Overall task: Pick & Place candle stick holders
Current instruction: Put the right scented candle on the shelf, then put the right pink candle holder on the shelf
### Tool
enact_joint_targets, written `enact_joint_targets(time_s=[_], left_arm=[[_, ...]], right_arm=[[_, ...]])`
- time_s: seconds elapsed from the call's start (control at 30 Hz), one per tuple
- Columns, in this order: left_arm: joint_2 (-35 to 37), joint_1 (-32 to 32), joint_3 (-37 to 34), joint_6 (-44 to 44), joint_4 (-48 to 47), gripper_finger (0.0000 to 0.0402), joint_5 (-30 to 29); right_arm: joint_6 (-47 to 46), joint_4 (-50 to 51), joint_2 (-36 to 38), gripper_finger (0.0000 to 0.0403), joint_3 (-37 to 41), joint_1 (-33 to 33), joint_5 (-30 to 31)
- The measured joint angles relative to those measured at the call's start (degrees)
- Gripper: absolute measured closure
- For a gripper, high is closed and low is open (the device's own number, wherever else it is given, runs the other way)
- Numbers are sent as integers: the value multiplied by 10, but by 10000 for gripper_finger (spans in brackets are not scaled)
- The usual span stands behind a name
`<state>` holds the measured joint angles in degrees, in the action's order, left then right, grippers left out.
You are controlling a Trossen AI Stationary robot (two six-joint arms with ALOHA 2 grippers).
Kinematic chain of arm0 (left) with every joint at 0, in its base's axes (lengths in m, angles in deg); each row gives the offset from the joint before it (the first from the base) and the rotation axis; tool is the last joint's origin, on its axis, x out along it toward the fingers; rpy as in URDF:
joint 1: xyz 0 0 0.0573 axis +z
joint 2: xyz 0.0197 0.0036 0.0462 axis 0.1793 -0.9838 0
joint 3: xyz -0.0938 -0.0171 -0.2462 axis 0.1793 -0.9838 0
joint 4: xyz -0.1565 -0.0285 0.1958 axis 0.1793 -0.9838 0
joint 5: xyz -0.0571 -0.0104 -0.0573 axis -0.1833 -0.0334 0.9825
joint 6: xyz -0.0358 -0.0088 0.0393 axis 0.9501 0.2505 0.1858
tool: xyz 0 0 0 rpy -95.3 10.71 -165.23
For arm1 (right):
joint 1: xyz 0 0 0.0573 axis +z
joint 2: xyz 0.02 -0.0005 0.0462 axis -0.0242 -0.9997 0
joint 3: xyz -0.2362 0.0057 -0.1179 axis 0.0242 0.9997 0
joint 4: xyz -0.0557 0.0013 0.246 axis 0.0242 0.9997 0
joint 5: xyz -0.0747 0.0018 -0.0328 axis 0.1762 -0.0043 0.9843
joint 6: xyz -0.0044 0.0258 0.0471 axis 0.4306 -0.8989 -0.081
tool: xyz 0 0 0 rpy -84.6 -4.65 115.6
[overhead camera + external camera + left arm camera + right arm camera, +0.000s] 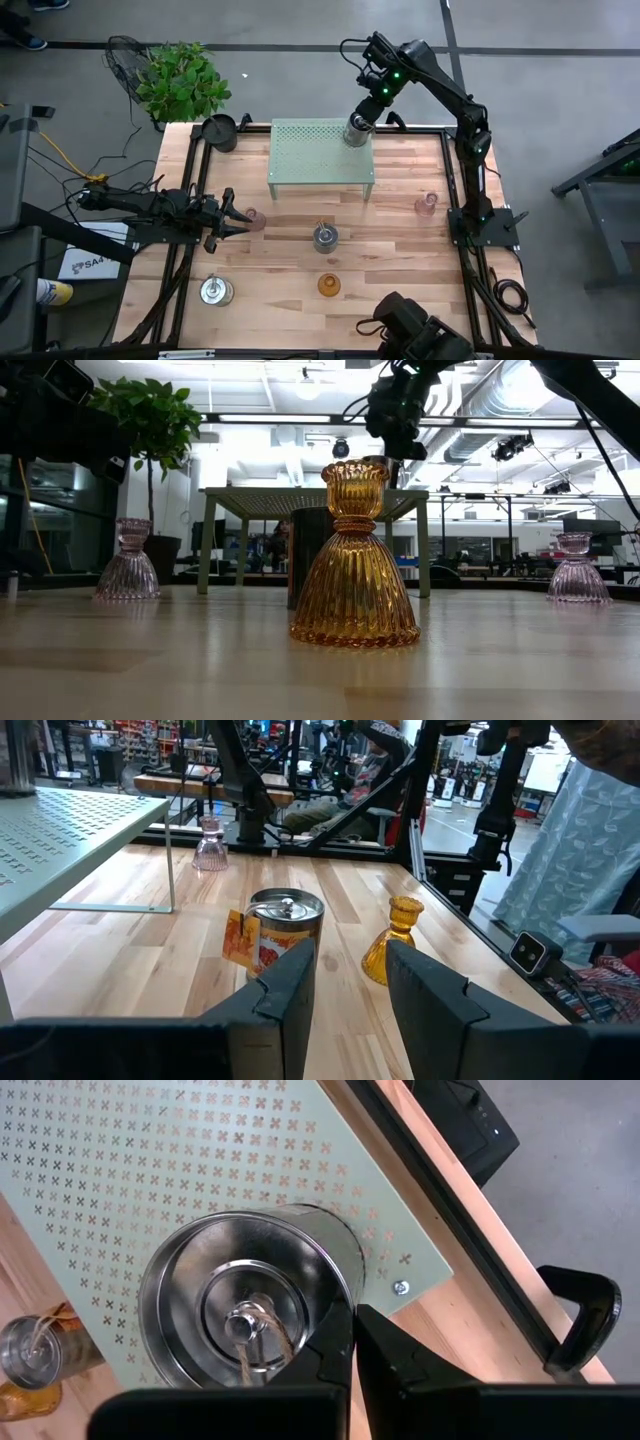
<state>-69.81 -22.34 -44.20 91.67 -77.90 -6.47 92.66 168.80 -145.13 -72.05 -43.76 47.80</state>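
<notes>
Grey concrete floor (300, 25); potted plant (182, 82); bright ceiling lights (305, 390).

The room is bright, with light coming from long lamps (300, 418) on the ceiling. In the low view the amber holder (354, 560) glows, because light shines through the glass. The near tabletop (320, 680) looks soft and blurry there, and a pale shine lies across it. Shadows under things are faint (you can hardly see them from above). In the right wrist view the silver holder (245, 1310) shows bright glints on its rim. In the left wrist view the room far behind looks fuzzy.
</notes>
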Motion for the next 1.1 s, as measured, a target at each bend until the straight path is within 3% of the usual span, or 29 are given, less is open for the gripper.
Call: enact_joint_targets(time_s=[1.1], left_arm=[[0, 0, 0, 0, 0, 278, 0]], right_arm=[[-14, -40, 24, 289, -1, 0, 27]])
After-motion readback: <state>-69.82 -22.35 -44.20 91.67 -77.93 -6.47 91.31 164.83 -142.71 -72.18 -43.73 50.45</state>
